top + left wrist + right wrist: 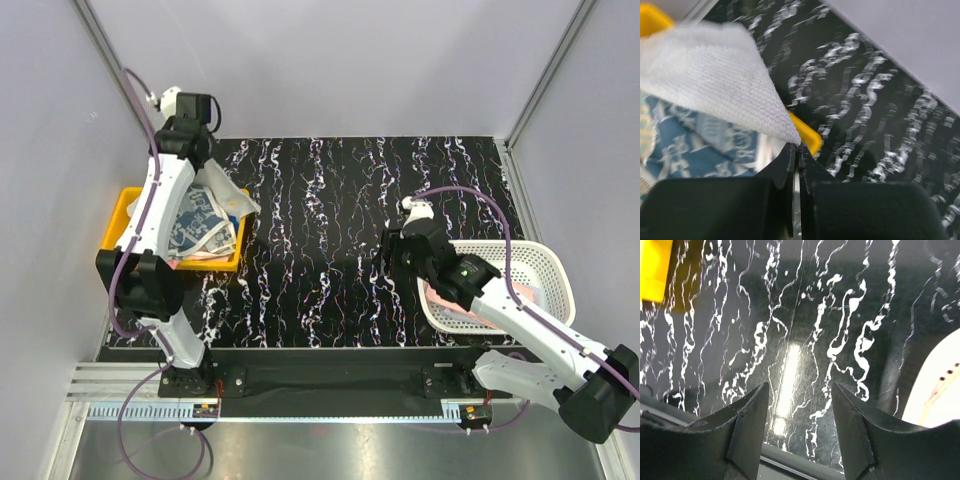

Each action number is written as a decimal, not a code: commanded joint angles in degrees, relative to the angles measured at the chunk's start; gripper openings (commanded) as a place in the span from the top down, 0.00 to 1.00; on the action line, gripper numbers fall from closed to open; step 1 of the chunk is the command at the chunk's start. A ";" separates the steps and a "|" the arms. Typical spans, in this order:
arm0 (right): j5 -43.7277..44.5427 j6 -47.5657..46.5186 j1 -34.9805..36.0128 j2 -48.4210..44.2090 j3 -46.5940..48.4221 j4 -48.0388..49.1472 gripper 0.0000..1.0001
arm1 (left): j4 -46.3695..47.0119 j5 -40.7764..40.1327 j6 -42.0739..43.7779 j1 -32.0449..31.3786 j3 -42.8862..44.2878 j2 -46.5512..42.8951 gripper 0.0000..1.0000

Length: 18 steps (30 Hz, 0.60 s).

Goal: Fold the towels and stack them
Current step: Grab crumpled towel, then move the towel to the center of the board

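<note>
My left gripper [797,146] is shut on the corner of a white towel [715,80], which lifts off the pile in the yellow tray [810,137]. Under it lies a white towel with a blue print [685,150]. From above, the white towel [228,192] and the printed one [200,230] sit in the tray [118,218] with the left gripper [212,178] over them. A pink towel [468,305] lies in the white basket [545,262]. My right gripper [800,390] hangs open over the bare mat, nothing between its fingers; from above the right gripper [388,258] is left of the basket.
A black mat with white marbling [330,220] covers the table between tray and basket. The basket's rim [935,390] shows at the right of the right wrist view, and a tray corner [652,267] at its top left. Grey walls stand on three sides.
</note>
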 commanded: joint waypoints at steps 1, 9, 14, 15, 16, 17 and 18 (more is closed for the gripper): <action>4.41 -0.04 -0.68 0.54 5.40 -1.52 0.40 | -2.13 3.79 5.20 -5.15 9.78 0.30 1.00; 6.60 0.48 -2.70 3.09 11.29 -4.07 0.41 | -5.12 5.37 10.03 -16.22 25.18 2.05 1.00; 8.10 0.48 -4.63 3.00 13.40 -5.57 0.40 | -3.90 7.57 11.18 -22.55 23.80 0.48 1.00; 8.19 0.31 -4.98 2.91 13.58 -5.83 0.41 | -3.03 7.66 9.87 -24.65 20.04 -1.62 1.00; 8.80 0.48 -5.42 2.56 13.93 -6.27 0.41 | -1.28 8.09 9.25 -25.81 15.74 -3.29 1.00; 9.24 0.40 -5.51 2.39 14.02 -6.53 0.41 | 1.70 9.66 8.81 -27.21 10.92 -5.66 1.00; 9.50 0.48 -5.60 2.04 14.11 -6.71 0.41 | 6.60 9.94 6.46 -29.57 0.43 -9.94 1.00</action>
